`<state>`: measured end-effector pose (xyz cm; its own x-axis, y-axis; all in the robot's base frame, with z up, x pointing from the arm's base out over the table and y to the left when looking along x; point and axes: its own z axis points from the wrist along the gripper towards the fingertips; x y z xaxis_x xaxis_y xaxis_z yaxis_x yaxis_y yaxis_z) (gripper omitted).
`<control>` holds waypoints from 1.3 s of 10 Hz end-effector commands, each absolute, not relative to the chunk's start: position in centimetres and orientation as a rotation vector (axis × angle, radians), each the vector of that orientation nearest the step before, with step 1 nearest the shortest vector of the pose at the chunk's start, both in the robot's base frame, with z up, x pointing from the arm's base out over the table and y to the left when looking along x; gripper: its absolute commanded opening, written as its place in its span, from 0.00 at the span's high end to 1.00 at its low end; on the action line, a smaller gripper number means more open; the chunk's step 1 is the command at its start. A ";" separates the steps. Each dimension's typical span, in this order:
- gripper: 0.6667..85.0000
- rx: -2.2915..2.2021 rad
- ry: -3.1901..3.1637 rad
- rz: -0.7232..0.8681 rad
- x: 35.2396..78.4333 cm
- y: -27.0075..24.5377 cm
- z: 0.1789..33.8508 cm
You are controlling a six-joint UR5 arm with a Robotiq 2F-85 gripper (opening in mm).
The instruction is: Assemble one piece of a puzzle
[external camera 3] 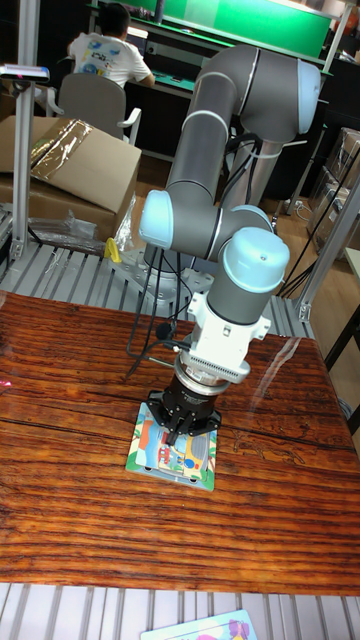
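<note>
We are viewing the pincer [186, 428] pointing straight down over the puzzle [172, 452], which is lying flat on the bench [80, 420] with its long axis running left to right. Directly beneath the pincer, a piece may be sitting; we cannot tell whether the fingers are spread or pinching. Behind the puzzle, cardboard [70, 165] and a seated person [105, 50] are occupying the room.

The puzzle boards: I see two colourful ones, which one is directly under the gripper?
The puzzle board on the wooden table, beneath the gripper. The other board lies apart at the picture's bottom edge.
</note>
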<state>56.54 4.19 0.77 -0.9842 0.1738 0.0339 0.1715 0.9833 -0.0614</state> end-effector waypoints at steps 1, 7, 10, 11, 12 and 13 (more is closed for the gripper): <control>0.99 -0.281 -3.083 0.084 56.5 4.2 0.9; 0.99 -0.286 -3.074 0.094 56.5 4.2 1.2; 0.99 -0.281 -3.073 0.099 56.6 4.2 1.3; 0.99 -0.279 -3.074 0.092 56.8 4.3 1.4; 0.99 -0.279 -3.077 0.087 57.0 4.3 1.4; 0.99 -0.276 -3.082 0.081 57.2 4.4 1.3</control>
